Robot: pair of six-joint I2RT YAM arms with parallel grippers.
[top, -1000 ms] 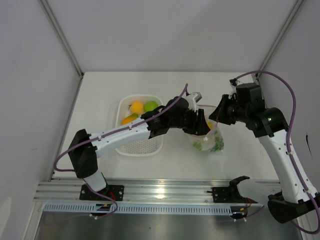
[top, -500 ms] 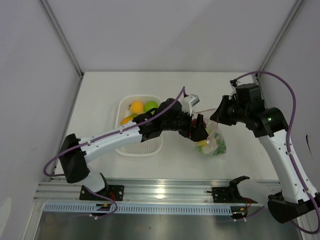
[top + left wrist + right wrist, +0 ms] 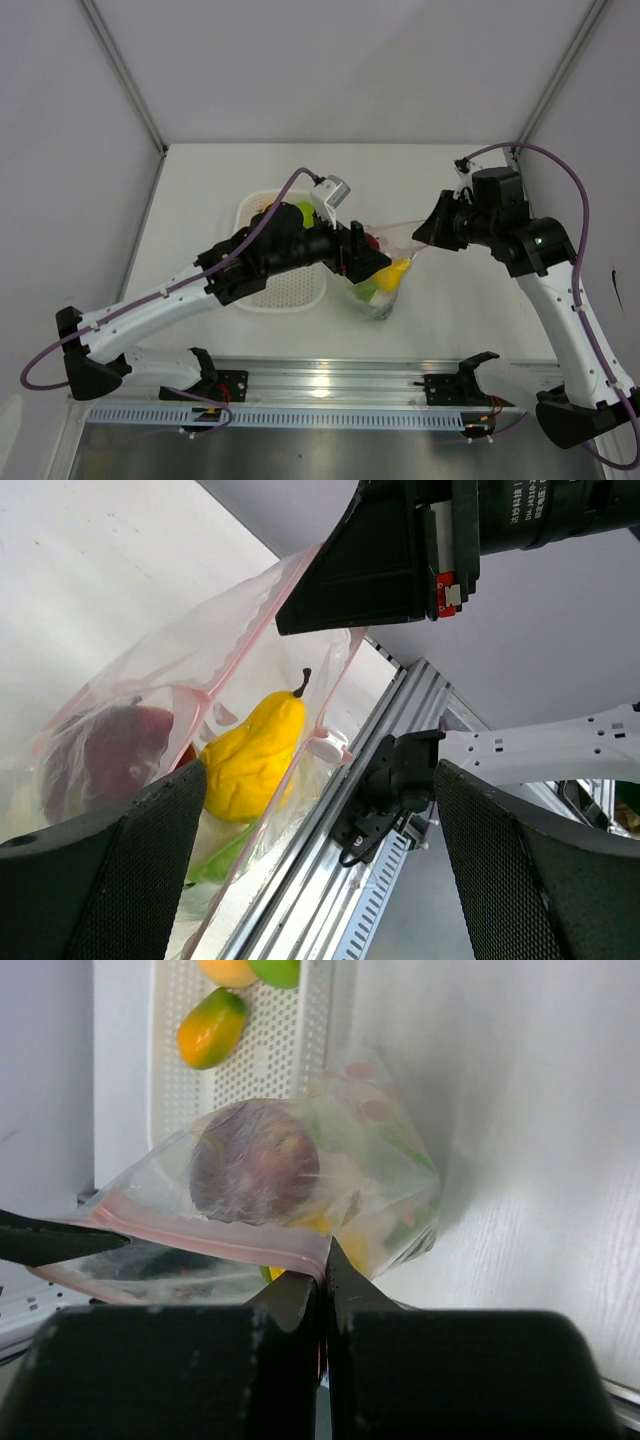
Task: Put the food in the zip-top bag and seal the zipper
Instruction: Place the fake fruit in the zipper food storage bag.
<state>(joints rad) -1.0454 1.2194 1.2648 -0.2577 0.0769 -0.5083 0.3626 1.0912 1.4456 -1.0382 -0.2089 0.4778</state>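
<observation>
The clear zip-top bag (image 3: 378,288) lies right of the basket, its mouth held up. My right gripper (image 3: 425,235) is shut on the corner of the bag's pink zipper strip (image 3: 200,1232); the right wrist view shows the jaws (image 3: 325,1265) pinching it. Inside the bag are a dark red apple (image 3: 255,1160), a yellow pear-shaped fruit (image 3: 255,755) and green leaves (image 3: 225,850). My left gripper (image 3: 357,255) is open and empty just left of the bag's mouth (image 3: 318,770). A lime-green fruit (image 3: 305,210) shows in the basket.
The white perforated basket (image 3: 290,290) sits under my left arm and holds an orange-yellow fruit (image 3: 210,1028) and others at its far end. The aluminium rail (image 3: 330,385) runs along the near edge. Walls close in left and right.
My left arm has pulled back to the left, out of the bag's mouth, with its gripper open. The yellow fruit now lies in the bag. The bag has shifted left. The right gripper stayed put.
</observation>
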